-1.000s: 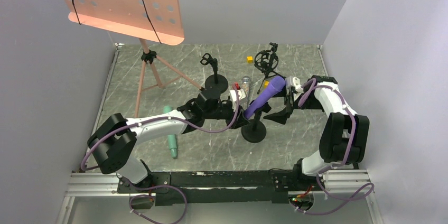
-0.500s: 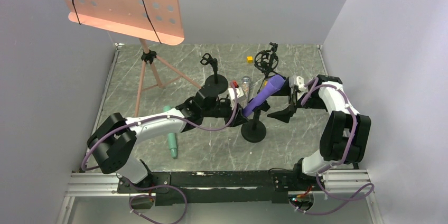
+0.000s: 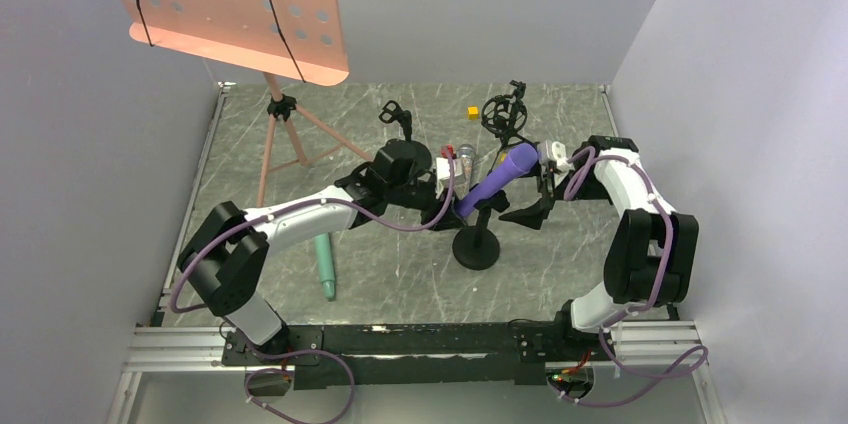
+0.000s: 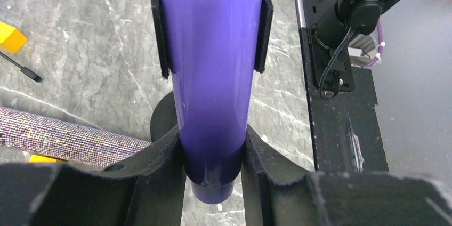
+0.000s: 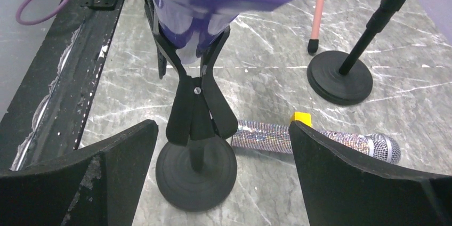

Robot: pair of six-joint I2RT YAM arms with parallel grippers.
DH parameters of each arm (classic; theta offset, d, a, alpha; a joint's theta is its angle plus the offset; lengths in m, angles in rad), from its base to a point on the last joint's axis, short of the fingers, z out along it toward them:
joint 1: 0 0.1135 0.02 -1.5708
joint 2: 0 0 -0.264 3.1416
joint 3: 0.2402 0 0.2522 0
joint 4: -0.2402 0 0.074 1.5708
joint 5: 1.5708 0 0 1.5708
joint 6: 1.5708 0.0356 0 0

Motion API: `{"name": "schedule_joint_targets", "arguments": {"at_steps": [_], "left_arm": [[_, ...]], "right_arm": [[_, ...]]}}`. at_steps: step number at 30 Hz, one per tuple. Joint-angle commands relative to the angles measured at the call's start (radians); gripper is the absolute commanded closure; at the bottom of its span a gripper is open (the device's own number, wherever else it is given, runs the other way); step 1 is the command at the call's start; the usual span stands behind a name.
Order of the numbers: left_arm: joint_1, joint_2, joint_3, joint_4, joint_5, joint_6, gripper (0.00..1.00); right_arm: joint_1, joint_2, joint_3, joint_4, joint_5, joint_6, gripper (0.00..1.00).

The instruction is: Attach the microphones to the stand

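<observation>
Purple microphone (image 4: 213,66) in clip (image 4: 160,34) | tail clamped by left claw (image 4: 213,156) | right claw (image 5: 224,151) wide

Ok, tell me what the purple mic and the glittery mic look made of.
Purple mic: likely smooth glossy plastic, judging by its light streaks. Glittery mic: handle wrapped in tiny sparkling sequin-like grains, base material unclear; head looks like silver metal mesh.
</observation>
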Motion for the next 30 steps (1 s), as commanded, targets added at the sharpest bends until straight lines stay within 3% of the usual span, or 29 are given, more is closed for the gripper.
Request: {"name": "schedule_joint_targets", "arguments": {"at_steps": [1, 7, 10, 24, 30], "left_arm": [[0.009, 0.019, 0.052, -0.095, 0.045, 0.108, 0.80], [0.008, 0.003, 0.030, -0.088, 0.032, 0.104, 0.81], [0.008, 0.003, 0.030, -0.094, 0.028, 0.103, 0.81], [0.008, -0.012, 0.032, -0.106, 0.019, 0.093, 0.84], [0.008, 0.016, 0.089, -0.205, 0.025, 0.101, 0.86]], "right_arm": [[0.039, 0.001, 0.017, -0.007, -0.040, -0.039, 0.00], [0.065, -0.003, -0.013, -0.006, -0.058, -0.029, 0.01], [0.067, 0.001, -0.009, -0.007, -0.060, -0.012, 0.06], [0.068, -0.019, -0.030, -0.006, -0.017, 0.006, 0.52], [0.067, -0.028, -0.034, -0.006, -0.020, 0.011, 0.69]]}}
